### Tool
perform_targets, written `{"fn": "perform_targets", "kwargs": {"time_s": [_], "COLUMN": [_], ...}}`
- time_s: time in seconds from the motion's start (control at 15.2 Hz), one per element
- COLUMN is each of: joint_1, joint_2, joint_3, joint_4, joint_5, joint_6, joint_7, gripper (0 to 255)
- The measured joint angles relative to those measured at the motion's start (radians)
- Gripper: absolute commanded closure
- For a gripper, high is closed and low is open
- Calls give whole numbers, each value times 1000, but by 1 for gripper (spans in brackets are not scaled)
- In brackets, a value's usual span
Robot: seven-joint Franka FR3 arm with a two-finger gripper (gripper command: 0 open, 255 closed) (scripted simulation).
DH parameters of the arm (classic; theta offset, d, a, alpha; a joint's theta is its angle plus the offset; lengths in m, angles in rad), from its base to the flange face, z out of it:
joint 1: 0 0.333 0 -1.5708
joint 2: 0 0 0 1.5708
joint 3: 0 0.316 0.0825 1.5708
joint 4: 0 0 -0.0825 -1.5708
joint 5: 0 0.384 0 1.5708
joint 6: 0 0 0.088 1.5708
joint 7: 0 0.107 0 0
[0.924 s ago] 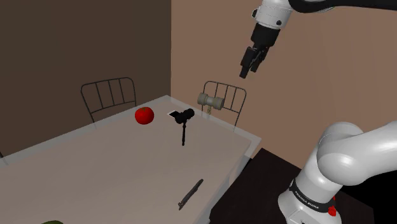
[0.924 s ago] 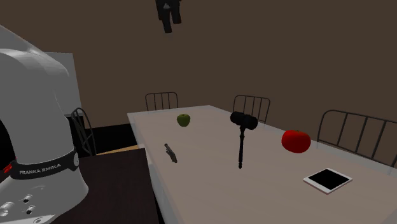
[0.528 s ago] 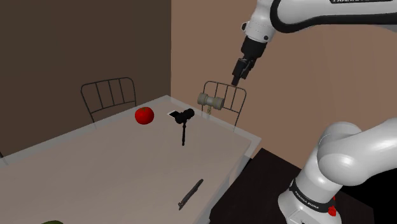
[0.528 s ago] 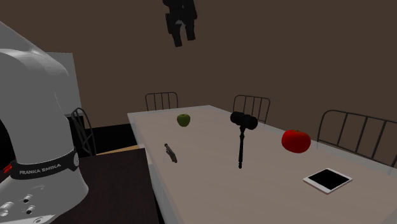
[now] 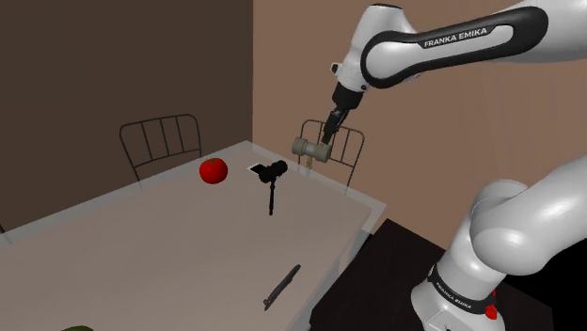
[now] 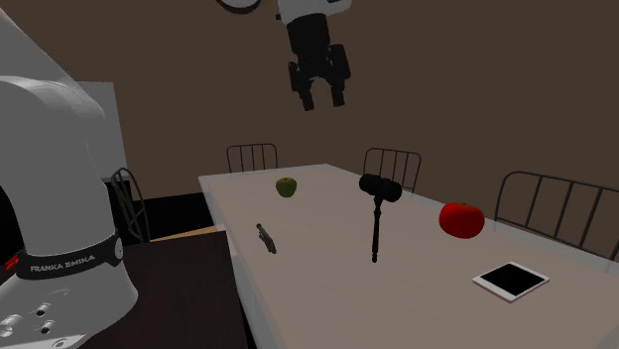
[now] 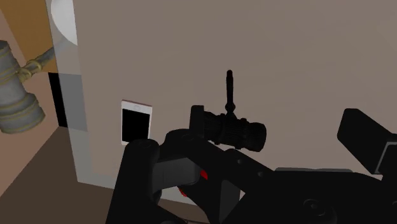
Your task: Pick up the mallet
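Since the earlier frame the arm is being swung down, and the gripper (image 6: 319, 97) is being brought lower and toward the shoulder view's left, above the table's (image 5: 169, 244) far end. Its fingers are being kept well apart, with nothing between them.

The black mallet (image 6: 380, 187) is being left upright on the pale, smooth tabletop, below the gripper and well apart from it. Its matte head is being shown as a stubby cylinder, with a thin straight handle running away from it. A flat white-framed tablet (image 6: 511, 281) is lying near the head, close to the table's edge. A glossy red fruit (image 5: 214, 170) is sitting well apart, as are a green fruit (image 6: 287, 186) and a slim dark tool (image 6: 266, 238).

Bare tabletop is being left open on all sides of the handle. A grey mallet (image 5: 311, 149) with a barrel-shaped head is being seen past the table's edge, by a wire-backed chair (image 5: 344, 141); what it rests on cannot be told.
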Motion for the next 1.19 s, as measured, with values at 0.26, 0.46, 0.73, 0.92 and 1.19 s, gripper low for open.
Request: {"fn": "perform_targets", "kwargs": {"time_s": [0.26,0.46,0.73,0.92,1.19], "joint_1": [23,42,68,82,81], "joint_2": [140,254,396,528,658], "joint_3": [-37,-67,-94,-103,-90], "joint_4": [17,44,86,157,230], "joint_5": [13,36,91,155,230], "joint_6": [142,241,354,421,483], "joint_7": [-95,-178,-297,-401,-511], "gripper": [0,0,0,0,0]}}
